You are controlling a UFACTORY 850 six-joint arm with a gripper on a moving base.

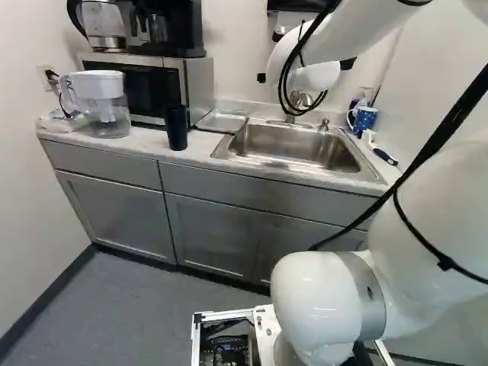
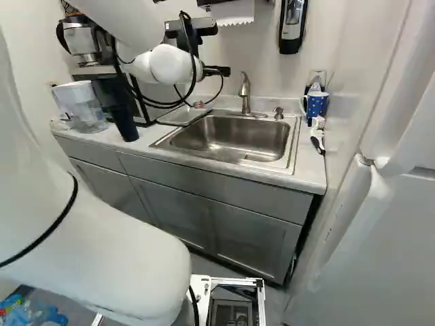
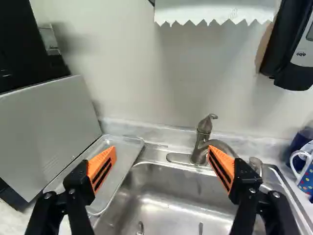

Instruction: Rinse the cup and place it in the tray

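The black gripper (image 2: 216, 70) hangs near the faucet in the right base view, its fingertips not clear there. In the wrist view the gripper (image 3: 162, 152) stands wide open, nothing between its orange pads. A blue cup with dots and a light handle (image 2: 317, 104) stands on the counter right of the sink; the wrist view shows part of this cup (image 3: 308, 175) beyond one finger. The shallow tray (image 3: 124, 151) lies left of the sink (image 2: 228, 138), partly behind the other finger. The faucet (image 3: 201, 142) rises at the sink's back.
A dark tumbler (image 1: 176, 128) and a water pitcher (image 1: 105, 107) stand left of the tray. Behind them is a microwave (image 1: 197, 84) with a kettle (image 1: 104, 24) on top. A soap dispenser (image 2: 292, 24) hangs above the counter; brushes (image 2: 317, 136) lie near the cup.
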